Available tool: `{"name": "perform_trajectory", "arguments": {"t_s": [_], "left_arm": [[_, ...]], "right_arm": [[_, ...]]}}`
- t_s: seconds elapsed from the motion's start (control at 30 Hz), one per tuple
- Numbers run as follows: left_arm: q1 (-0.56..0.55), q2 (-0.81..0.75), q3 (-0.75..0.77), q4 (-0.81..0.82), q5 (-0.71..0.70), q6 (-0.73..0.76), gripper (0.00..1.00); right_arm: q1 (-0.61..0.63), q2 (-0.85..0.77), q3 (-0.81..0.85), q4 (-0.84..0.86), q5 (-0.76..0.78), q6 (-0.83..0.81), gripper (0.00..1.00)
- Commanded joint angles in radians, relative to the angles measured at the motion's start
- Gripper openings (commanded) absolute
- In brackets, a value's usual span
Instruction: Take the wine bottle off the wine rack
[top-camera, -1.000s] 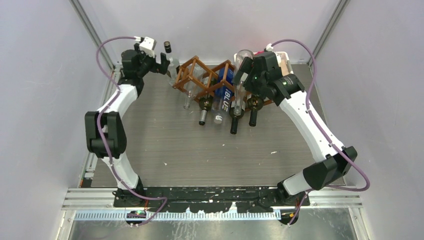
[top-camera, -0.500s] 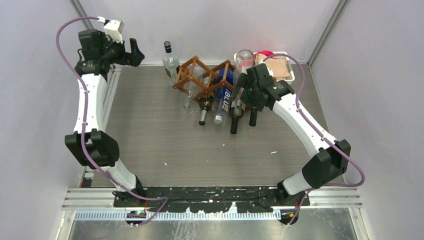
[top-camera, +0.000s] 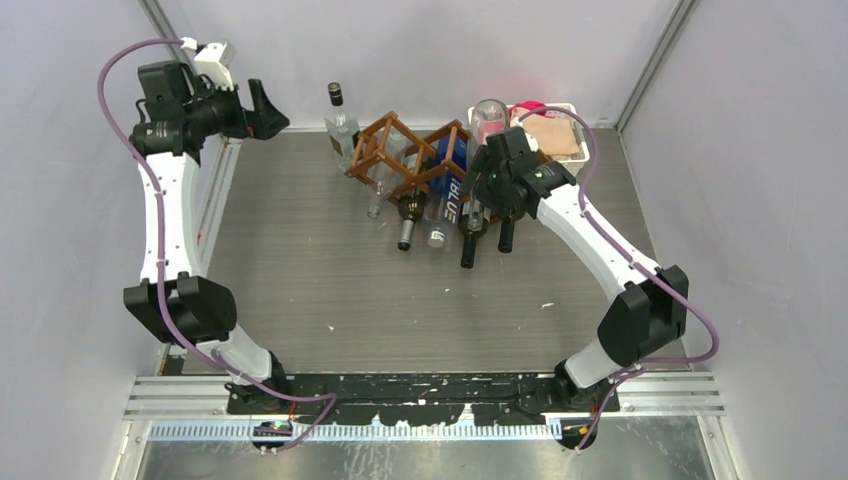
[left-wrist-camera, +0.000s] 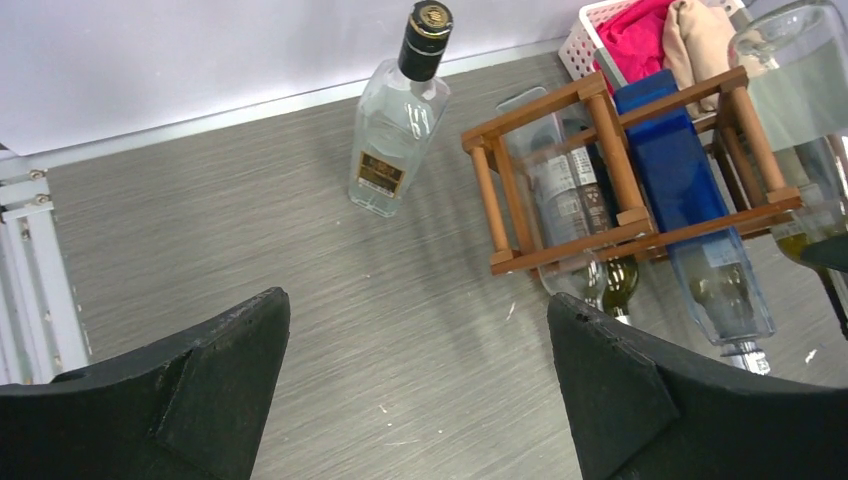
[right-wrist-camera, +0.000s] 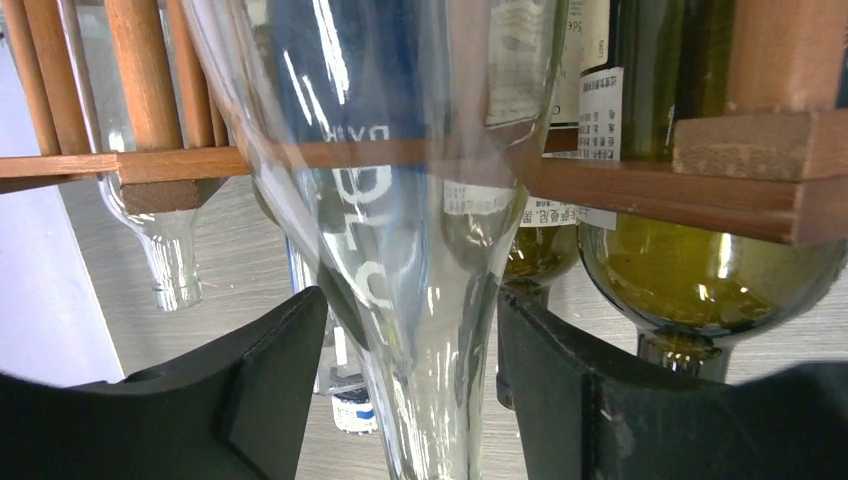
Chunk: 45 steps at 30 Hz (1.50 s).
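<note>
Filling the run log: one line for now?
left gripper: open, away from rack | right gripper: astride neck of clear bottle, grip unconfirmed | bottle: in rack

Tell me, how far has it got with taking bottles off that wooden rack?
Done, seemingly: one capped bottle stands on the table beside the rack. In hand: the right end effector straddles the neck of a clear bottle in the rack, grip not clearly closed; the left end effector hangs open, far off. Left: pulling it out; more bottles sit racked.

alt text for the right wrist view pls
Close-up: a clear glass bottle tapers down between the two black fingers of the right gripper, its body lying in the brown wine rack. A green bottle lies in the rack beside it.
</note>
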Motion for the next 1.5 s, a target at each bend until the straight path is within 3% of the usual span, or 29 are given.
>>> {"name": "perform_trajectory", "arguments": {"t_s": [0.0, 0.2, 0.37, 0.7, 1.2, 1.47], "left_arm": [[0.003, -0.051, 0.006, -0.023, 0.075, -0.021, 1.0], [-0.015, -0.064, -0.045, -0.057, 0.171, -0.021, 1.0], [-0.131, -0.11, -0.135, -0.122, 0.129, 0.051, 1.0], [-0.239, -0.165, -0.191, -0.201, 0.068, 0.178, 1.0], [-0.33, -0.184, -0.201, -0.309, 0.066, 0.288, 1.0], [-0.363, -0.223, -0.23, -0.296, 0.115, 0.331, 0.9]], "right_arm": [[0.01, -0.028, -0.026, 0.105, 0.001, 0.02, 0.66], [0.02, -0.027, -0.064, 0.15, -0.003, 0.034, 0.59], [0.026, -0.032, -0.085, 0.182, -0.007, 0.045, 0.56], [0.027, -0.134, -0.074, 0.173, 0.021, 0.029, 0.01], [0.025, -0.364, 0.043, 0.187, -0.092, 0.006, 0.01], [0.026, -0.428, 0.032, 0.19, -0.206, 0.012, 0.01]]}}
